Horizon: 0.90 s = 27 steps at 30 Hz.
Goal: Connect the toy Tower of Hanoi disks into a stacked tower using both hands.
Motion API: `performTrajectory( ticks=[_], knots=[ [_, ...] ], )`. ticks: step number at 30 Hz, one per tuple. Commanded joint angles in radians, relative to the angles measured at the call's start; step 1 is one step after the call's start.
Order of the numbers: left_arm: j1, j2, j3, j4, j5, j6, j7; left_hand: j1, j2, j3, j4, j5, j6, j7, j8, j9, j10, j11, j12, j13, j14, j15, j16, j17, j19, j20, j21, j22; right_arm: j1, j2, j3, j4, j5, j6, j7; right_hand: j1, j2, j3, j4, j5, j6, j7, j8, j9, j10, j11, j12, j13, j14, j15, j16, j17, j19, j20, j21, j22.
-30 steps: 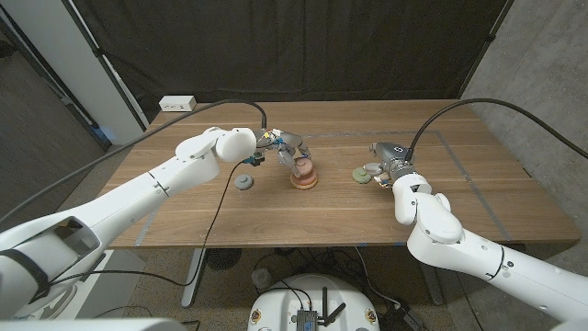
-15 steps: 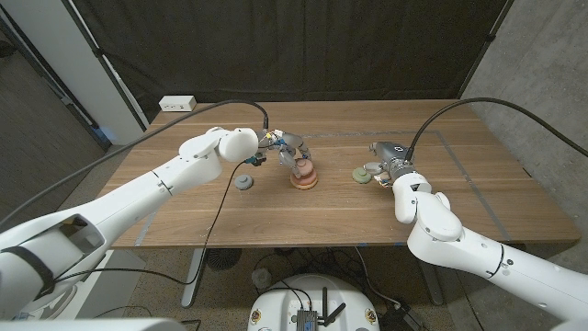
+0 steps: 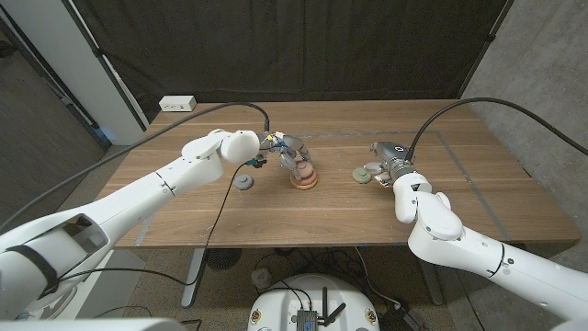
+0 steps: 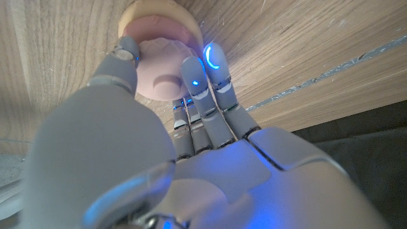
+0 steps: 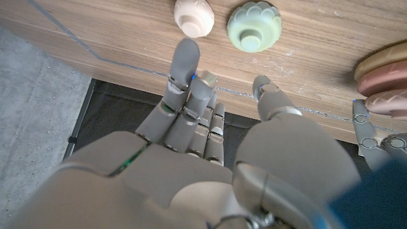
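Partly done: left hand [image 3: 287, 154] grips pale pink disk [image 4: 166, 69] on centre-frame tan-and-brown stacked tower [image 3: 304, 177]; right hand [image 5: 210, 102] open, empty; round green disk [image 5: 254, 25], small cream disk [image 5: 194, 17], grey disk [image 3: 243, 182] loose on wooden counter [image 3: 478, 175].

Head camera high, wrist cameras close

The head view looked down over the whole table [image 3: 478, 175]; both wrist views shared the stack [image 4: 159, 70], the right one only at its edge.

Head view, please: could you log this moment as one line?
left hand: holds pink disk on tower | right hand: open by green disk | grey disk: loose
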Motion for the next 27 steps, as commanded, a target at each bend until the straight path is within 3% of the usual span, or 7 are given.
performTrajectory(
  ticks=[1,27],
  knots=[
    [-0.006,-0.02,0.019,0.023,-0.001,-0.008,0.007,0.006,0.014,0.004,0.004,0.006,0.013,-0.005,0.005,0.022,0.123,-0.115,0.002,0.101,0.006,-0.061,0.002,0.001,0.003,-0.133,0.0,0.003,-0.006,-0.008,0.005,-0.005,0.023,-0.006,-0.017,-0.002,0.01,0.008,0.001,0.006,0.009,0.0,-0.003,0.002,0.011,-0.001,0.0,0.003,0.008,-0.021,0.006,0.003,0.002,-0.052,-0.004,0.002],
    [0.014,-0.005,0.026,-0.011,0.044,0.03,0.012,0.013,0.011,0.004,0.001,0.007,0.015,-0.017,0.003,0.023,0.121,-0.123,-0.007,0.103,0.003,-0.061,0.0,0.003,0.0,-0.134,0.0,0.004,0.001,-0.019,-0.008,-0.011,0.044,-0.005,-0.031,-0.006,0.01,0.01,0.0,0.007,0.01,0.0,-0.005,0.001,0.014,0.0,-0.001,0.003,0.005,-0.021,0.003,-0.001,0.0,-0.052,-0.005,0.001]
  ],
)
